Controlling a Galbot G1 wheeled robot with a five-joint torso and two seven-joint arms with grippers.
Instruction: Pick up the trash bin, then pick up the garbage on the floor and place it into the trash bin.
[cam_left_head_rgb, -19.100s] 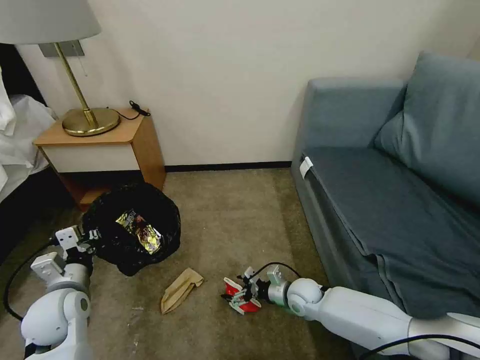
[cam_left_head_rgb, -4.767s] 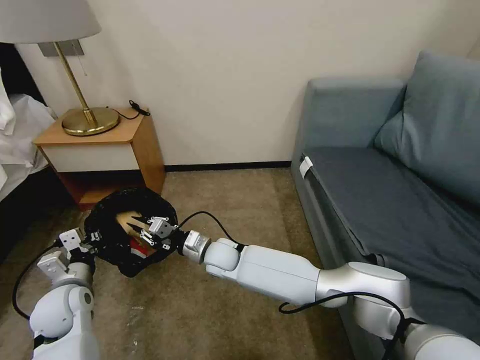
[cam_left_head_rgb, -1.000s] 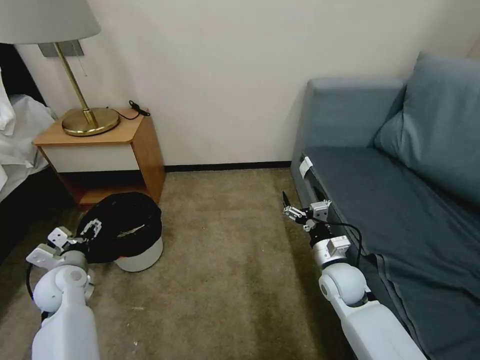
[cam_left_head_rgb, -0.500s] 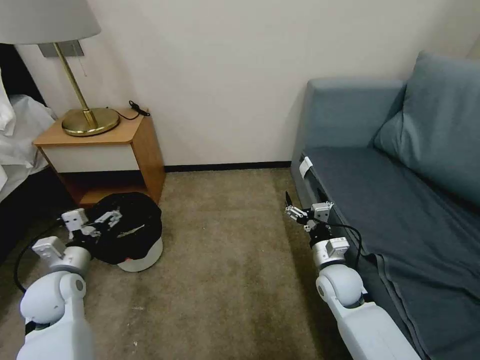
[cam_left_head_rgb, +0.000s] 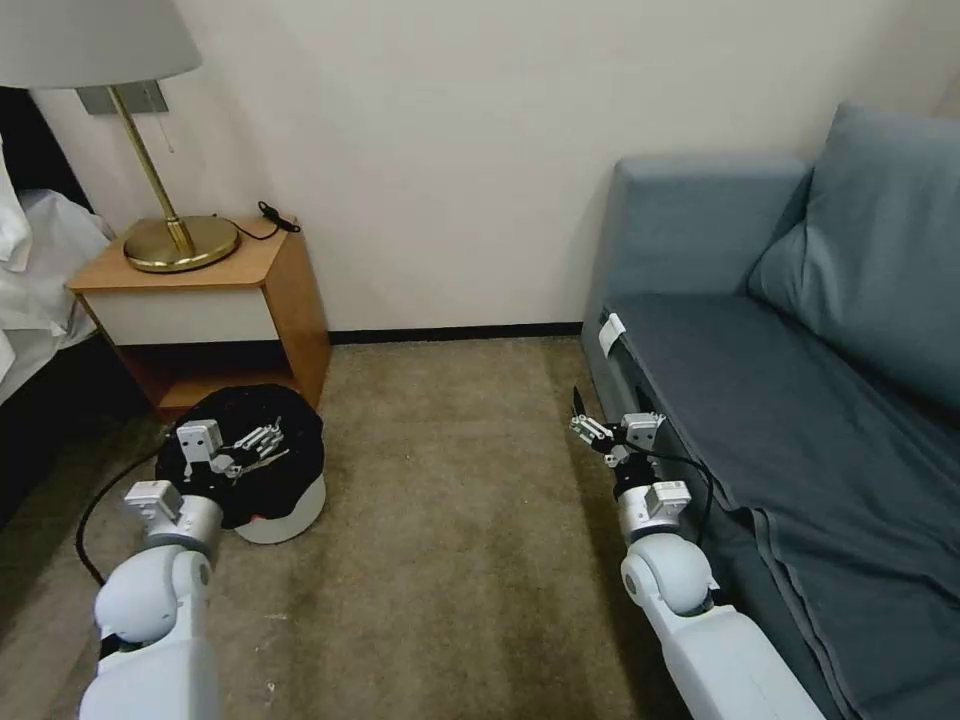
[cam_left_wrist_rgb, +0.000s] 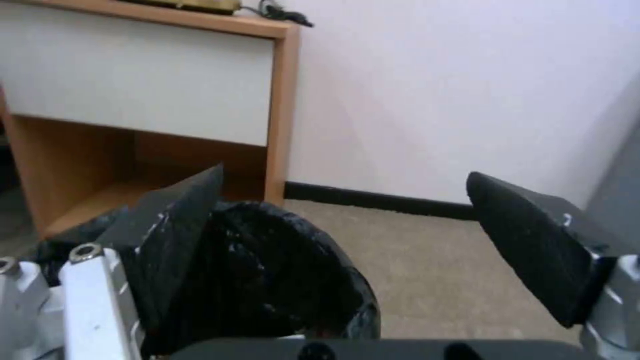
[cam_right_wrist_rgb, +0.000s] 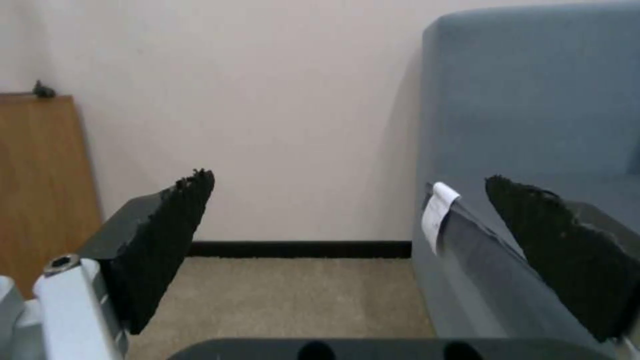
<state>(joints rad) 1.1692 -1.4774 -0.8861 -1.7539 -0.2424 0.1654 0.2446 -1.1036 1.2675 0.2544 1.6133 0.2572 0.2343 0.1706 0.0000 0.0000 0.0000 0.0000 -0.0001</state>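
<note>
The trash bin (cam_left_head_rgb: 288, 512) stands upright on the carpet in front of the nightstand, its white wall low and its black bag (cam_left_head_rgb: 238, 470) draped over the rim. My left gripper (cam_left_head_rgb: 256, 441) hovers over the bin's top, open and holding nothing. In the left wrist view the bag (cam_left_wrist_rgb: 267, 270) lies below and behind the spread fingers (cam_left_wrist_rgb: 180, 220). My right gripper (cam_left_head_rgb: 598, 431) is raised beside the sofa's front edge, open and holding nothing; the right wrist view has its fingers (cam_right_wrist_rgb: 167, 240) wide apart. The garbage is hidden from view.
A wooden nightstand (cam_left_head_rgb: 205, 290) with a brass lamp (cam_left_head_rgb: 182, 241) stands just behind the bin. A blue-grey sofa (cam_left_head_rgb: 800, 400) fills the right side. White bed linen (cam_left_head_rgb: 30, 270) is at the far left. A black cable (cam_left_head_rgb: 100, 500) trails by my left arm. Carpet (cam_left_head_rgb: 450, 520) lies between the arms.
My left gripper has swung from the bin's left rim to over the bin's top. The bin has been set down on the floor. The right arm has moved up beside the sofa's front edge.
</note>
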